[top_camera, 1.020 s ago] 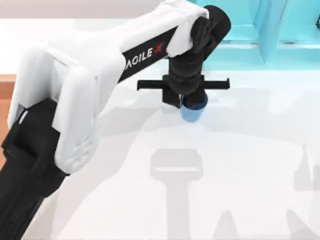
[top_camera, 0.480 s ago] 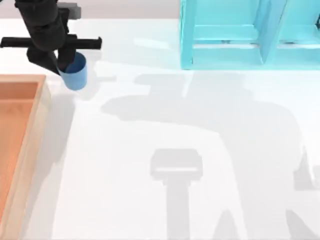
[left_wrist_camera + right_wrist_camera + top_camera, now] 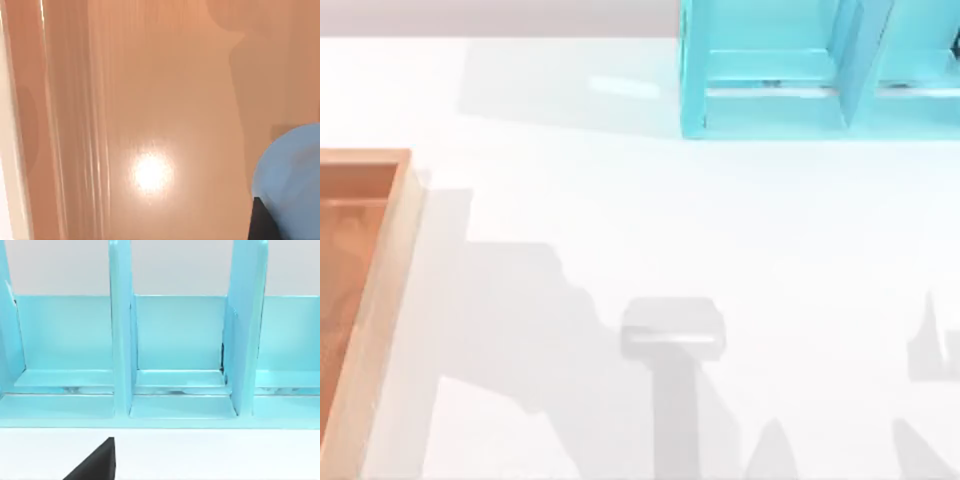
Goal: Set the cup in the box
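The blue cup hangs close above the orange-brown floor of the box in the left wrist view. One black finger of my left gripper lies against the cup's side, and the gripper is shut on the cup. In the top view the box's tan rim wall runs along the table's left edge, with part of its floor showing. A black piece of my right gripper shows in the right wrist view, where the parked right arm faces the turquoise cabinet.
A turquoise cabinet with upright dividers stands at the back right of the table. White tabletop spreads between it and the box, crossed by grey arm shadows.
My left arm carried the cup leftward from mid-table, past the box's far corner, and has left the top view. Its wrist camera now looks at the box floor.
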You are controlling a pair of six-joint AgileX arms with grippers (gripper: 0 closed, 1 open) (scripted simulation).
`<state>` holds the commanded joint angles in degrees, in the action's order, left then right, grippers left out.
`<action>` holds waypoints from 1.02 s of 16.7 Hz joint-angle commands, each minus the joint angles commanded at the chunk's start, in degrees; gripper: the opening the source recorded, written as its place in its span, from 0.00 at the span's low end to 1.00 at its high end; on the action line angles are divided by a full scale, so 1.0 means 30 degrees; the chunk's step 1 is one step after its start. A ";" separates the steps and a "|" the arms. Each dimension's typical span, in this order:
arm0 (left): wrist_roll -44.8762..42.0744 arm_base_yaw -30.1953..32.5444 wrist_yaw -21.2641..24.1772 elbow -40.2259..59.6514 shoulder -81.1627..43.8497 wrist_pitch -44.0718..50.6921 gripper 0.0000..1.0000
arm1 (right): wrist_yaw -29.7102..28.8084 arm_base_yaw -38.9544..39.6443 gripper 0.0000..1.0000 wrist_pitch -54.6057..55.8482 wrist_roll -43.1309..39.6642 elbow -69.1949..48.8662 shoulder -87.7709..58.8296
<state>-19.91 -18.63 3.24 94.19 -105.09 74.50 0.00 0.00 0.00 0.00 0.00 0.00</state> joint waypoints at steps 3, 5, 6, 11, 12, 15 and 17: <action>-0.1467 -0.1545 0.0306 -0.1229 0.1298 0.0168 0.00 | 0.0000 0.0000 1.00 0.0000 0.0000 0.0000 0.0000; -0.1570 -0.1654 0.0330 -0.1318 0.1391 0.0175 0.00 | 0.0000 0.0000 1.00 0.0000 0.0000 0.0000 0.0000; -0.1570 -0.1654 0.0330 -0.1318 0.1391 0.0175 0.00 | 0.0000 0.0000 1.00 0.0000 0.0000 0.0000 0.0000; -0.1429 -0.1552 0.0276 -0.2015 0.1266 -0.0623 0.00 | 0.0000 0.0000 1.00 0.0000 0.0000 0.0000 0.0000; -0.1359 -0.1497 0.0267 -0.2547 0.1266 -0.1197 0.00 | 0.0000 0.0000 1.00 0.0000 0.0000 0.0000 0.0000; -0.1150 -0.1262 0.0263 -0.4405 0.1183 -0.3189 0.00 | 0.0000 0.0000 1.00 0.0000 0.0000 0.0000 0.0000; -0.1036 -0.1131 0.0286 -0.5488 0.1105 -0.4326 0.00 | 0.0000 0.0000 1.00 0.0000 0.0000 0.0000 0.0000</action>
<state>-23.01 -22.02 4.10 77.72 -101.78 61.52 0.00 0.00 0.00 0.00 0.00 0.00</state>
